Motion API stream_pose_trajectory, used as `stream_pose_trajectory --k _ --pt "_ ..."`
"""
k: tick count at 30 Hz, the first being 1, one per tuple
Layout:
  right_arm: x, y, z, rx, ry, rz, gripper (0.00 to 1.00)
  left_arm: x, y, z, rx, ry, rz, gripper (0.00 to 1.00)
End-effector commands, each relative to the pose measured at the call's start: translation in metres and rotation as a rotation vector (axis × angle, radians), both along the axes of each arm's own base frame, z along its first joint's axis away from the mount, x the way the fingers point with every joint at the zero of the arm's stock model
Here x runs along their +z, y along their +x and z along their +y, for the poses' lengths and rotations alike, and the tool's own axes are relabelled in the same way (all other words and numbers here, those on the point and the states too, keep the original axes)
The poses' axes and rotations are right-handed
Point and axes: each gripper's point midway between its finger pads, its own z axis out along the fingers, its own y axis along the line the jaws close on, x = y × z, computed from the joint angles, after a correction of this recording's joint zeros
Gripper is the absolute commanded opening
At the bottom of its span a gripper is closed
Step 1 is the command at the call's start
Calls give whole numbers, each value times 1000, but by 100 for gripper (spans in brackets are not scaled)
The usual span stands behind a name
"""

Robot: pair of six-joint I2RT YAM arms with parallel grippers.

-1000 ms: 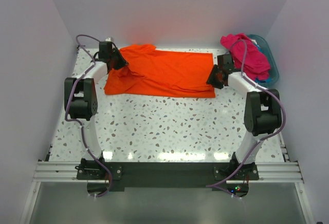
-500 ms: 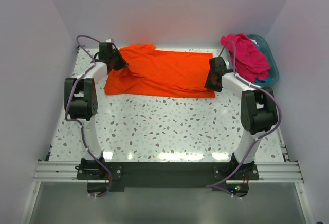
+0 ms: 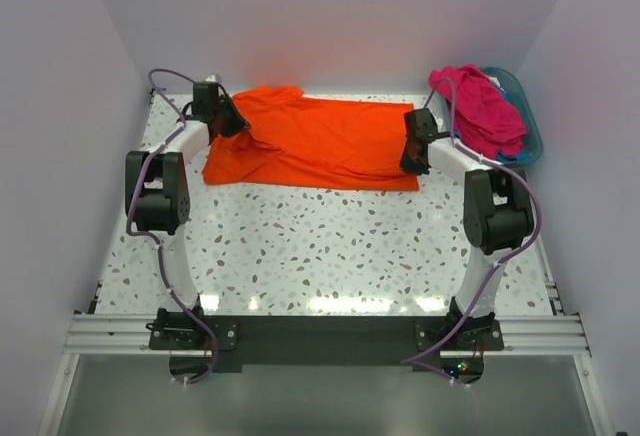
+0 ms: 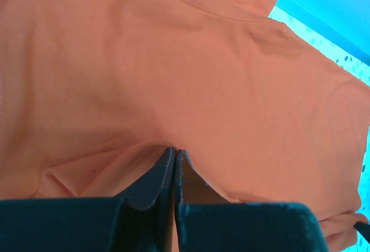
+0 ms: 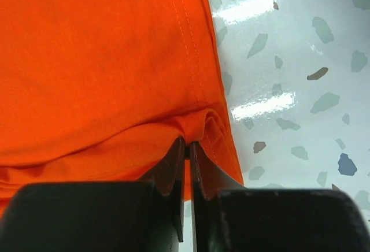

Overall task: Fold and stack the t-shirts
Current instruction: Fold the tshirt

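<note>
An orange t-shirt (image 3: 320, 141) lies spread flat across the back of the table. My left gripper (image 3: 243, 128) is shut on a fold of its left part; in the left wrist view the orange t-shirt (image 4: 202, 73) fills the frame and bunches up at the closed left gripper (image 4: 174, 151). My right gripper (image 3: 408, 161) is at the shirt's right edge. In the right wrist view the right gripper (image 5: 187, 143) pinches a gathered pleat of the orange t-shirt (image 5: 104, 61) beside its stitched hem. A magenta-pink t-shirt (image 3: 480, 106) is heaped in the basket at back right.
A teal plastic basket (image 3: 528, 121) stands at the back right corner, against the right wall. The speckled white table (image 3: 330, 246) stretches in front of the shirt. Bare tabletop (image 5: 289, 61) shows just right of the hem.
The right gripper lowered onto the orange shirt's right edge and closed on the cloth. The left gripper kept its hold and did not move.
</note>
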Motion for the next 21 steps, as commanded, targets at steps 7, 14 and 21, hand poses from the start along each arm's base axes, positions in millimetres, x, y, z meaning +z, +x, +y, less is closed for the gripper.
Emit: stream_pose_trajectory --k 7,14,21 --pt "26 27 -11 -51 18 -79 0 23 10 5 2 -3 -72 0" --pt "27 39 -22 -71 71 -84 0 36 8 12 17 -9 -101 0" --pt "25 49 -23 -68 90 -81 1 32 5 15 24 -15 -94 0"
